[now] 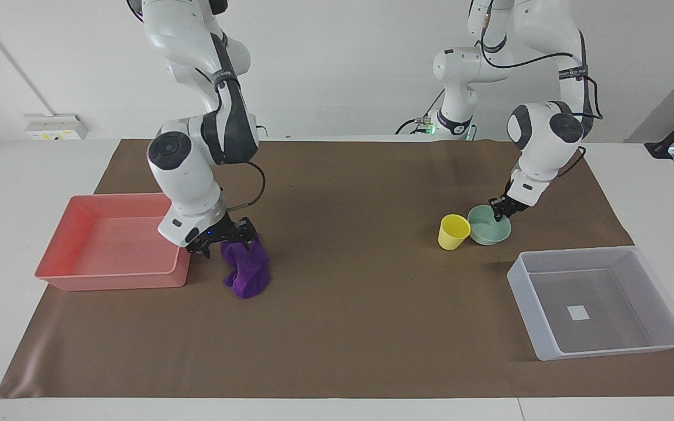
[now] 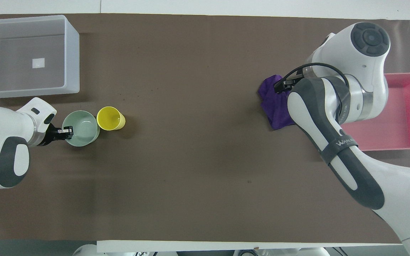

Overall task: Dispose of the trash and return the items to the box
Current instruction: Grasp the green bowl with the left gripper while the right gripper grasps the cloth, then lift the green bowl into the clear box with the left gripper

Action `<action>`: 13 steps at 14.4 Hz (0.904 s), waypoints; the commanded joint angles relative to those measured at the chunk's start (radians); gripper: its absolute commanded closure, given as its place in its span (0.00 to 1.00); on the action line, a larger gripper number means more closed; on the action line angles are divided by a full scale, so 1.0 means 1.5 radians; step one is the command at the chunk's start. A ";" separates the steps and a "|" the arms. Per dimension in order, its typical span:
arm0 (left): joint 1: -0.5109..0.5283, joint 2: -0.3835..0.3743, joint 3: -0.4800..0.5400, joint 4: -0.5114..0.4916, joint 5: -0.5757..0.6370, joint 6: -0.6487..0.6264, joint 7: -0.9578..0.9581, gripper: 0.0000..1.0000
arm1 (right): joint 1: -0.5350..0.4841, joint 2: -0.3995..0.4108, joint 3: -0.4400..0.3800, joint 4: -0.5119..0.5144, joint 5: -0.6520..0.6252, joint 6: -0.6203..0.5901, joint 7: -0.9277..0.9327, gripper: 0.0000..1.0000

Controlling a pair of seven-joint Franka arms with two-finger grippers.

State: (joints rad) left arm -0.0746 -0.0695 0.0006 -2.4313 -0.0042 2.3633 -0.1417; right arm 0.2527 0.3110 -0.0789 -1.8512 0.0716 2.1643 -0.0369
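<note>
Purple cloth rag (image 1: 246, 269), soft and wrinkled, lies on the brown-covered counter (image 1: 348, 304) just beside the pink rectangular plastic tray (image 1: 79, 275), on the side toward the middle of the counter. We have our right pincer (image 1: 223, 241) coming down well above the rag's upper folds, its fingers spread above the bunched cloth and not yet closed. To do this well, we judge we should press down until the fingertips meet the mat, close on the thickest fold rather than a loose corner, and lift straight up so the trailing end clears the tray's wall before we carry it over.

At the left arm's end, the shallow mint-green round bowl (image 1: 485, 233) stands touching or just beside the small yellow plastic cup (image 1: 451, 232), both nearer to the robots than the translucent greyish-white rectangular plastic bin (image 1: 653, 345) with its white square label. Our left pincer (image 1: 498, 213) is at the bowl's rim; one finger seems inside and one outside, but we cannot tell whether it has closed. We judge a firm pinch on the rim, then a level lift, will keep the bowl from nudging the cup.
</note>
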 commanded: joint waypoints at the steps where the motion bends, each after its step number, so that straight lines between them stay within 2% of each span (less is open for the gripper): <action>1: -0.012 -0.009 0.007 0.008 -0.004 -0.021 -0.009 1.00 | 0.011 0.018 -0.001 -0.030 0.011 0.054 -0.009 0.01; 2: -0.013 -0.017 0.006 0.019 -0.004 -0.050 -0.010 1.00 | 0.011 0.020 -0.001 -0.042 0.011 0.074 -0.016 0.02; 4: -0.012 -0.045 0.006 0.071 -0.004 -0.145 -0.009 1.00 | 0.014 0.024 -0.001 -0.059 0.012 0.088 -0.026 0.15; 5: -0.008 -0.054 0.006 0.107 -0.004 -0.193 -0.008 1.00 | 0.014 0.024 -0.001 -0.065 0.011 0.090 -0.029 0.29; 6: -0.003 -0.055 0.007 0.154 -0.004 -0.248 -0.005 1.00 | 0.014 0.024 0.000 -0.064 0.011 0.084 -0.029 0.53; 7: 0.000 -0.046 0.008 0.212 -0.004 -0.304 -0.002 1.00 | 0.015 0.023 -0.001 -0.064 0.011 0.083 -0.028 0.72; 9: 0.026 -0.014 0.007 0.276 -0.009 -0.320 0.011 1.00 | 0.015 0.023 0.000 -0.062 0.012 0.080 -0.028 0.91; 10: 0.042 -0.001 0.007 0.287 -0.018 -0.290 0.010 1.00 | 0.016 0.023 0.006 -0.062 0.012 0.077 -0.027 0.98; 11: 0.059 0.026 0.008 0.300 -0.030 -0.254 0.010 1.00 | 0.015 0.022 0.008 -0.061 0.012 0.073 -0.023 0.99; 13: 0.100 0.136 0.008 0.413 -0.048 -0.232 0.011 1.00 | 0.015 0.013 0.009 -0.053 0.012 0.065 -0.024 0.99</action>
State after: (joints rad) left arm 0.0234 -0.0536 0.0156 -1.9833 -0.0439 1.9913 -0.1396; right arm 0.2756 0.3596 -0.0703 -1.9238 0.0717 2.2763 -0.0514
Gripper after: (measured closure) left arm 0.960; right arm 0.938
